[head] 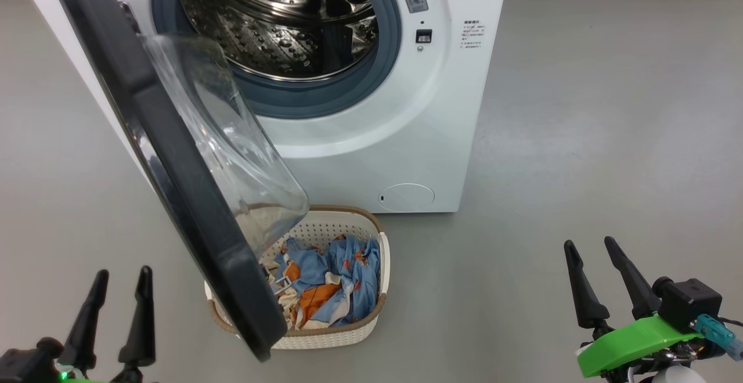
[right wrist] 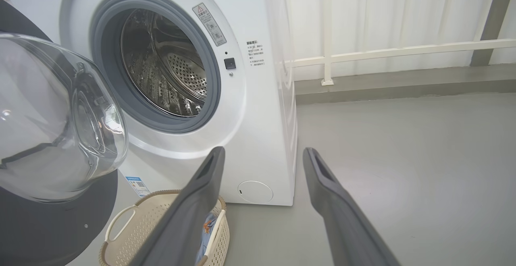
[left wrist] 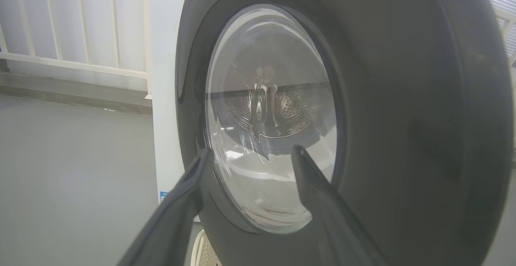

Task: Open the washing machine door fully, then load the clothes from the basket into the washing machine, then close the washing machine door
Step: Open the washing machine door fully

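The white washing machine (head: pixel 406 110) stands ahead with its steel drum (head: pixel 278 17) exposed. Its black-rimmed door (head: pixel 174 156) hangs partly open, the clear glass bowl (head: pixel 232 139) reaching over the cream basket (head: pixel 348 220) on the floor in front. Light blue, orange and cream clothes (head: pixel 331 281) lie in the basket. My left gripper (head: pixel 123 275) is open at the lower left, left of the door, holding nothing; its wrist view faces the door's outer side (left wrist: pixel 403 117). My right gripper (head: pixel 589 246) is open at the lower right, well right of the basket (right wrist: pixel 141 221).
Grey floor (head: pixel 580 139) spreads wide to the right of the machine and to the left of the door. A white railing and curtain (right wrist: pixel 383 36) run behind the machine. A small round white flap (head: pixel 406 196) sits low on the machine's front.
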